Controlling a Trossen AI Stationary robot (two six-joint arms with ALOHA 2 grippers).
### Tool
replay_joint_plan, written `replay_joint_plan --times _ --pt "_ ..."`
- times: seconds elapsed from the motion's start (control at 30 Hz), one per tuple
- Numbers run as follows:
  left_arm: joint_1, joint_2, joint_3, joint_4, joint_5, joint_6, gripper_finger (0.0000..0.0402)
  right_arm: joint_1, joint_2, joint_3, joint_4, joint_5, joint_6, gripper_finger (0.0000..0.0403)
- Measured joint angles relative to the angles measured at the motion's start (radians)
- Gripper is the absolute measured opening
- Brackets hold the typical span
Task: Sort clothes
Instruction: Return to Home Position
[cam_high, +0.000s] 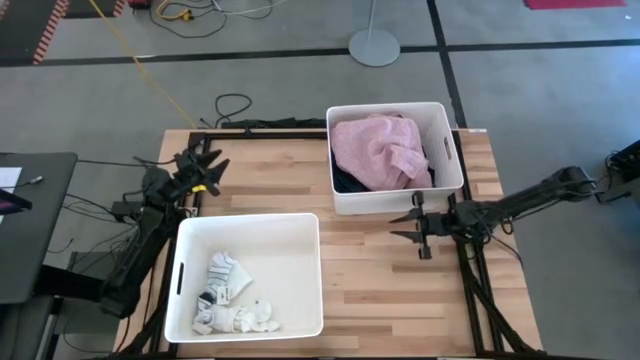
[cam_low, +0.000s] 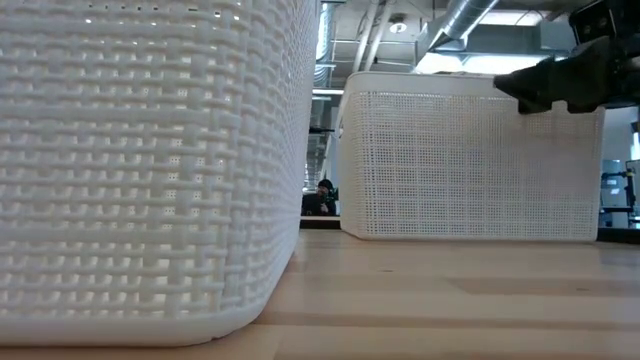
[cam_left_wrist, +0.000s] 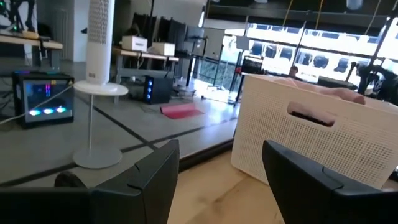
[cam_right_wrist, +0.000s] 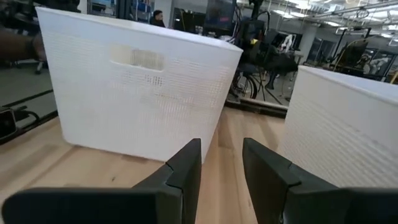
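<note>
A pink garment (cam_high: 378, 150) lies on top of dark cloth (cam_high: 345, 183) in the white bin (cam_high: 455, 150) at the table's far right; its top also shows in the left wrist view (cam_left_wrist: 336, 93). Small white and striped socks (cam_high: 232, 295) lie on the floor of the white bin (cam_high: 310, 270) at the near left. My left gripper (cam_high: 210, 172) is open and empty at the table's left edge, above the wood (cam_left_wrist: 221, 180). My right gripper (cam_high: 412, 228) is partly shut and empty, just near-side of the far bin (cam_right_wrist: 221, 174). No plaid shirt shows.
Bare wood (cam_high: 390, 290) lies between and right of the two bins. The near bin's woven wall (cam_low: 150, 160) fills the low view's left; the far bin (cam_low: 470, 160) stands behind. Cables (cam_high: 235, 105) and a stand's base (cam_high: 374, 46) lie on the floor beyond the table.
</note>
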Motion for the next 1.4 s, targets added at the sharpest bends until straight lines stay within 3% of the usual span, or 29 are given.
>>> replay_joint_plan --times 0.43,0.53,1.4 --pt "0.000 0.001 0.000 -0.003 0.015 -0.029 0.0224 -0.002 -0.467 0.000 -0.501 0.001 0.069 0.0136" --pt "0.000 0.001 0.000 -0.003 0.018 -0.030 0.0224 -0.002 -0.525 0.000 -0.504 -0.011 0.082 0.0136" --pt "0.000 0.001 -0.001 -0.003 0.007 -0.007 0.0224 -0.009 -0.540 0.000 -0.506 -0.007 0.101 0.0136"
